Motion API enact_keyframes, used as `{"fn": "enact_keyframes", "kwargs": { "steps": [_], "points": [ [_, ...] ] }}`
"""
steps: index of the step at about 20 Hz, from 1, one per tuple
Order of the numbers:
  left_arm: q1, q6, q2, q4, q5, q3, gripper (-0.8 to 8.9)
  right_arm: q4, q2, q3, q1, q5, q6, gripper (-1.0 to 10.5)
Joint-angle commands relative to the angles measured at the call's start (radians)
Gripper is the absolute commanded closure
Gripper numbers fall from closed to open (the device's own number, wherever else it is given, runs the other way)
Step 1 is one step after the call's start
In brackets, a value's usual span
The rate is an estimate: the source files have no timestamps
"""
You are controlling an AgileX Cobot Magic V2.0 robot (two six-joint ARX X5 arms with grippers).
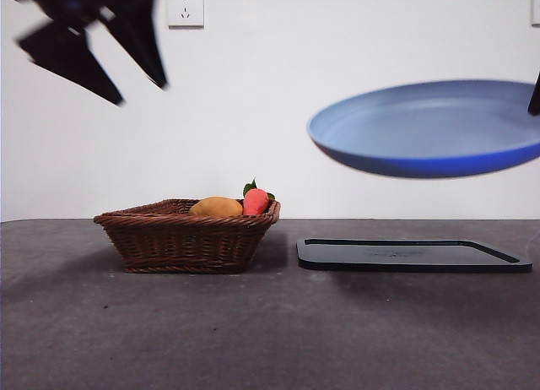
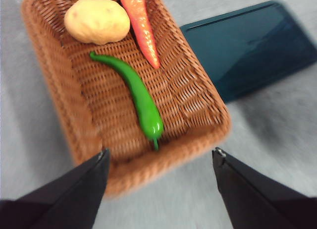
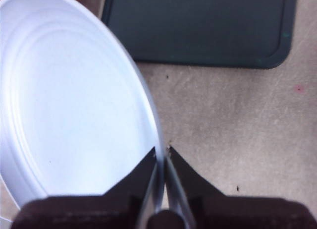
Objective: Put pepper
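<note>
The pepper (image 2: 141,97), long, slim and glossy green, lies in the wicker basket (image 2: 49,85) and is hidden behind the basket's wall (image 1: 181,242) in the front view. My left gripper (image 2: 159,157) is open and empty, well above the basket; it shows at the top left of the front view (image 1: 114,56). My right gripper (image 3: 162,150) is shut on the rim of the blue plate (image 3: 69,110). It holds the plate (image 1: 430,128) tilted in the air above the black tray (image 1: 413,255).
A yellow-orange rounded potato (image 2: 96,20) and a red-orange carrot with green leaves (image 2: 141,26) lie in the basket beside the pepper; both show above its rim in the front view (image 1: 217,207) (image 1: 256,201). The black tray (image 2: 247,48) lies flat to the basket's right.
</note>
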Motion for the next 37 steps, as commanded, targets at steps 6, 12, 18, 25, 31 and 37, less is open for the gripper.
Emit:
{"fn": "enact_keyframes", "kwargs": {
  "steps": [6, 12, 18, 25, 31, 37],
  "points": [
    [-0.067, -0.021, 0.367, 0.006, -0.079, 0.240, 4.51, -0.040, -0.127, 0.009, 0.001, -0.001, 0.061, 9.4],
    [-0.074, -0.021, 0.531, 0.043, -0.119, 0.299, 4.51, -0.054, -0.191, 0.009, 0.001, -0.001, 0.070, 9.4],
    [-0.079, -0.026, 0.605, 0.062, -0.121, 0.300, 4.52, -0.067, -0.192, 0.009, 0.001, -0.001, 0.070, 9.4],
    [-0.080, -0.028, 0.636, 0.056, -0.145, 0.300, 4.78, -0.067, -0.192, 0.009, 0.001, -0.001, 0.069, 9.4],
    [-0.080, -0.028, 0.637, 0.026, -0.139, 0.300, 5.98, -0.060, -0.192, 0.009, 0.001, -0.001, 0.066, 9.4],
    [-0.079, -0.029, 0.637, 0.007, -0.139, 0.300, 6.89, -0.059, -0.192, 0.009, 0.001, -0.001, 0.061, 9.4]
  ]
}}
